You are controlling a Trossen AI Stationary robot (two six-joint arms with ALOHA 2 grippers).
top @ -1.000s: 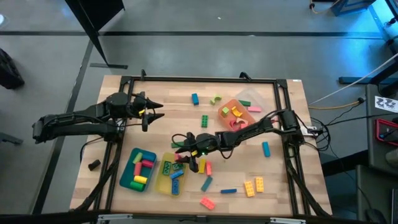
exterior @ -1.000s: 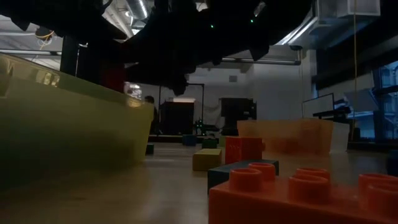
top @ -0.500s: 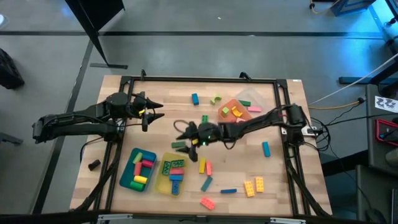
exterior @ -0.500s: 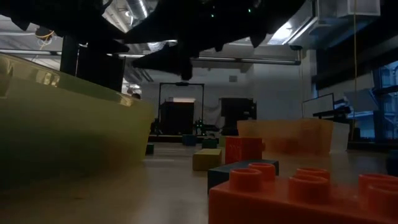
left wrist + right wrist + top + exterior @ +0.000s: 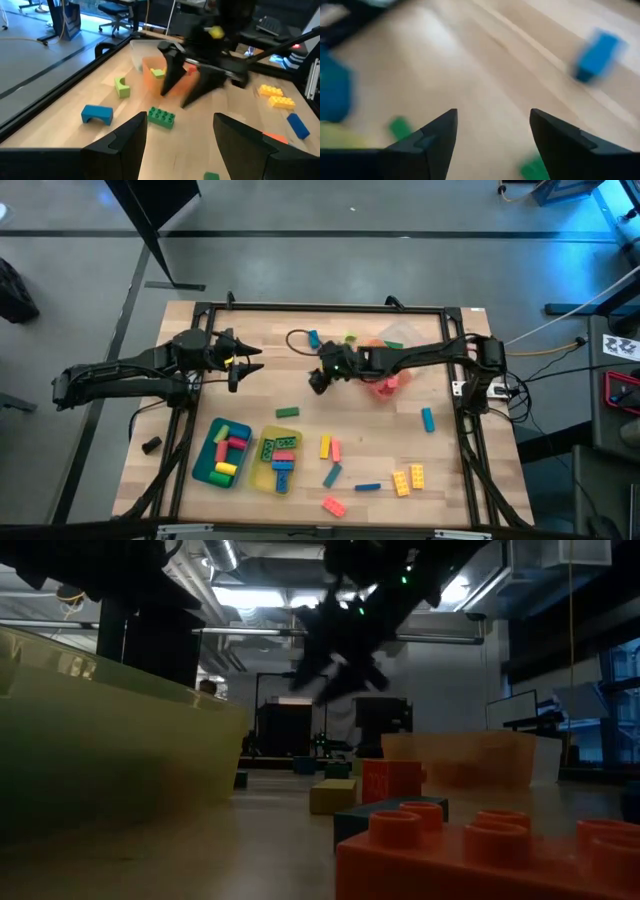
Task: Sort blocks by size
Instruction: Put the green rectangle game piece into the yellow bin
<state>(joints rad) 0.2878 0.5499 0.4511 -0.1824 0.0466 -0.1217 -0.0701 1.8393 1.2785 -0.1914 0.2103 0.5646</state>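
wooden table (image 5: 450, 430), right gripper (image 5: 318, 380) jaws apart mid-table, left gripper (image 5: 243, 360) jaws apart at left edge

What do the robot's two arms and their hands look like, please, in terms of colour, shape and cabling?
Both arms are dark, near-black, slim and jointed. The left hand ends in two pointed black fingers, broad and wedge-shaped, with a small yellow mark near its base. The right hand has the same tapered black fingers; a thin dark cable loops beside it, and small green lights glow on it in the low view.
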